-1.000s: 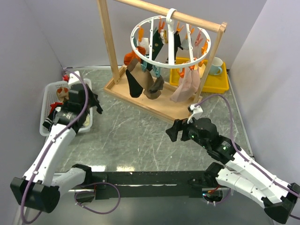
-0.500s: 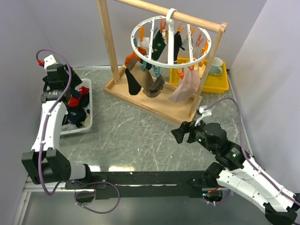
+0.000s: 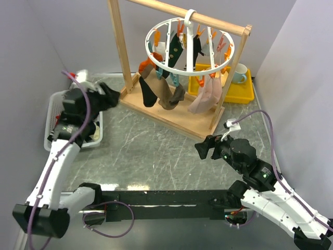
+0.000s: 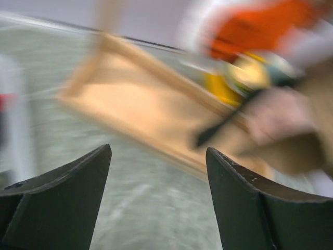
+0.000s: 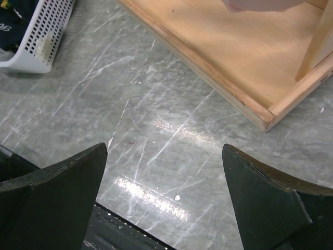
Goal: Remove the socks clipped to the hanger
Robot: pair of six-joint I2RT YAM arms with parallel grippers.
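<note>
The hanger (image 3: 156, 30), a round white ring with orange and teal clothespins, hangs from the wooden rack's top bar. Several socks are clipped to it: a black one (image 3: 148, 94), a brown one (image 3: 165, 92), a pale pink one (image 3: 206, 95) and a dark one (image 3: 175, 50) up near the ring. My left gripper (image 3: 108, 96) is open and empty, just left of the rack's base and pointing at it. Its wrist view is blurred, showing the left gripper (image 4: 158, 151) over the table with the pink sock (image 4: 278, 120) ahead. My right gripper (image 3: 204, 149) is open and empty over the table, as the right gripper (image 5: 164, 148) also shows from the wrist.
A white mesh basket (image 3: 53, 107) holding socks sits at the left wall, its corner (image 5: 42, 32) also in the right wrist view. The wooden rack (image 3: 120, 47) stands on a tray base (image 5: 208, 49). Behind it a yellow tray (image 3: 245, 95) carries a mug (image 3: 240, 73).
My left gripper was shut above the basket, then opened, rose and swung right toward the rack's base. My right arm drew back slightly to the right.
</note>
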